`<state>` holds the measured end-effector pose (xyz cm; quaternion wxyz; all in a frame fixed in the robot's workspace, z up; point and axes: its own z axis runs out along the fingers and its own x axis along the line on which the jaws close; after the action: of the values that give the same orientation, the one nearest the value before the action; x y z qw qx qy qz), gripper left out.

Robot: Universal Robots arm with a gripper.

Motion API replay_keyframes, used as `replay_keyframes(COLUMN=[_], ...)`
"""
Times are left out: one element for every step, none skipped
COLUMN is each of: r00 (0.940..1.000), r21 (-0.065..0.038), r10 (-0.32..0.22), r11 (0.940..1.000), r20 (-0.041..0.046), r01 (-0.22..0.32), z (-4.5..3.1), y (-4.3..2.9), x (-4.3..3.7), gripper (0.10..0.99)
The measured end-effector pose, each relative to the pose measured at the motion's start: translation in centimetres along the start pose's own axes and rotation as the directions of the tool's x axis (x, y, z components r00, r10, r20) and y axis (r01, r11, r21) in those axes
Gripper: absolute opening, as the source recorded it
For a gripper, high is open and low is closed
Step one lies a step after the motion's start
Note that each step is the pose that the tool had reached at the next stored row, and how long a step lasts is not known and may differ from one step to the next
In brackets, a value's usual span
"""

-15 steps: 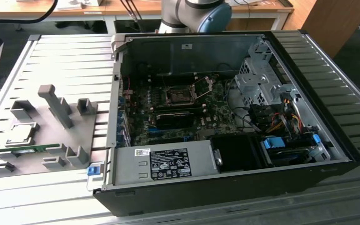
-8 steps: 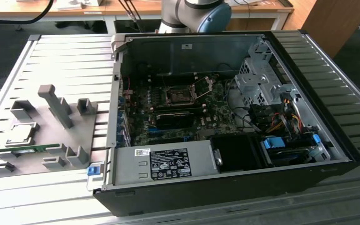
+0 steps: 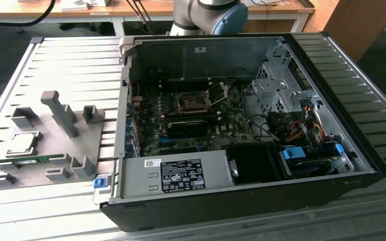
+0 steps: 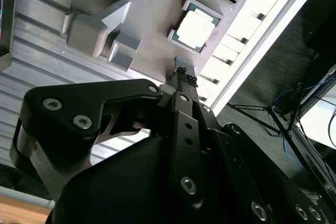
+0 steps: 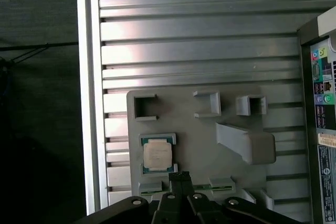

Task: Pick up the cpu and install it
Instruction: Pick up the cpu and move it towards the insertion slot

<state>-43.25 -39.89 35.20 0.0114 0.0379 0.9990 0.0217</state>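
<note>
While the black metal fingers point(image 5: 175, 182) sit closed together on nothing, the small, flat, square, silver-topped cpu point(image 5: 157, 156) point(image 4: 195, 30) lies just off their tips in both wrist views, shiny face up in a grey plastic cradle point(image 5: 157, 138) on the grey fixture plate point(image 5: 189, 129). Being square, it shows no long axis; its edges run parallel to the plate's.
</note>
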Motion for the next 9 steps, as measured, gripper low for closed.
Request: replay_keyframes(r00=[1.0, 1.0, 1.0, 1.0, 1.0, 1.0, 1.0, 1.0, 1.0], r21=[0.0, 0.0, 0.0, 0.0, 0.001, 0.001, 0.0, 0.0, 0.0], r10=[0.0, 0.0, 0.0, 0.0, 0.0, 0.0, 0.0, 0.0, 0.0], r11=[1.0, 1.0, 1.0, 1.0, 1.0, 1.0, 1.0, 1.0, 1.0], r20=[-0.0021, -0.0031, -0.0038, -0.0045, -0.0047, -0.0047, -0.0046, -0.0044, -0.0045], r01=[0.0, 0.0, 0.0, 0.0, 0.0, 0.0, 0.0, 0.0, 0.0], z=[0.03, 0.07, 0.11, 0.15, 0.17, 0.2, 0.24, 0.3, 0.35], y=[0.0, -0.01, -0.01, -0.01, -0.01, -0.02, -0.02, -0.03, -0.03], x=[0.02, 0.02, 0.03, 0.03, 0.03, 0.03, 0.03, 0.03, 0.03], gripper=[0.106, 0.106, 0.106, 0.106, 0.106, 0.106, 0.106, 0.106, 0.106])
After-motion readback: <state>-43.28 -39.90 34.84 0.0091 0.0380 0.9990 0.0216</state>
